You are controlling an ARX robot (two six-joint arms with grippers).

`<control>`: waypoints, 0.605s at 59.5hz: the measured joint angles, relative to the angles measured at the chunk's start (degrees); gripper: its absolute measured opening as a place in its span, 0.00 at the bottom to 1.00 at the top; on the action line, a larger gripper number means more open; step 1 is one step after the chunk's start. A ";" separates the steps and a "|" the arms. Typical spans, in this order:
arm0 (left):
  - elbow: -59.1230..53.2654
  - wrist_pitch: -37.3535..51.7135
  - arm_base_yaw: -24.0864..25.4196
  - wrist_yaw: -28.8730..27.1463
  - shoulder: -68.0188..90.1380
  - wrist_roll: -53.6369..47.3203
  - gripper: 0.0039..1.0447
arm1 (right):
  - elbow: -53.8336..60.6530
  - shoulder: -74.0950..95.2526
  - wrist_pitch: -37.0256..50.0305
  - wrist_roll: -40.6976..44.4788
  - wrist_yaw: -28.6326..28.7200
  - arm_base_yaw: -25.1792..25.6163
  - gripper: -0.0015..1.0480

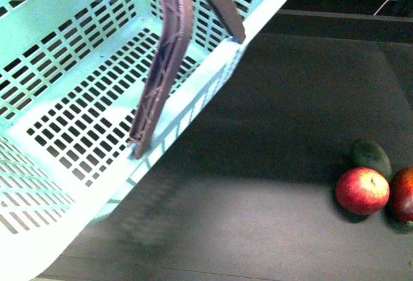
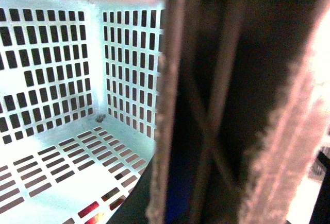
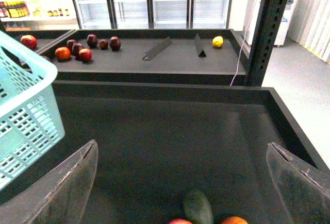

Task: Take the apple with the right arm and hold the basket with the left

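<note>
On the left, the basket (image 1: 77,100) is tipped up with one side off the desk (image 1: 271,119), and its handle (image 1: 164,68) stands up out of the top of the front view. In my left wrist view that handle fills the gap in my left pincer (image 2: 227,110). The pincer looks closed around it, so I think the holding part of the job is done. That view is very blurry and too close, so I cannot see just how the fingers (image 2: 289,152) press on it. The basket has nothing in it that I can see. My right pincer (image 3: 181,147) is wide open with nothing in it, back out of the front view. The picking part is not done yet. The apple (image 1: 362,190) sits on the desk, near me and far to the right, well apart from the basket. A green fruit (image 1: 370,157) is just behind it, and a darker red fruit (image 1: 403,194) is just beside it, half cut off by the edge of the view. In my right wrist view these fruits are only slivers at the edge, so I cannot tell how well I am lined up with the apple.
</note>
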State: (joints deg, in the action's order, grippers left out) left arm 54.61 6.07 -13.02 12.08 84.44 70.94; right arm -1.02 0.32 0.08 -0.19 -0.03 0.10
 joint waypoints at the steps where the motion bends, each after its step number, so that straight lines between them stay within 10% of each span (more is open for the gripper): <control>1: 0.07 -0.15 -0.39 -0.02 -0.11 0.04 0.14 | 0.00 0.00 0.00 0.00 0.00 0.00 0.92; 36: 3.08 -3.06 -14.86 0.04 -2.62 -0.44 0.14 | 0.00 0.00 0.00 -0.02 0.00 0.00 0.92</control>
State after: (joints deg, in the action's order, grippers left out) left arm 57.69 3.01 -27.88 12.12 81.82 70.50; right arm -1.02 0.32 0.08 -0.21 -0.03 0.10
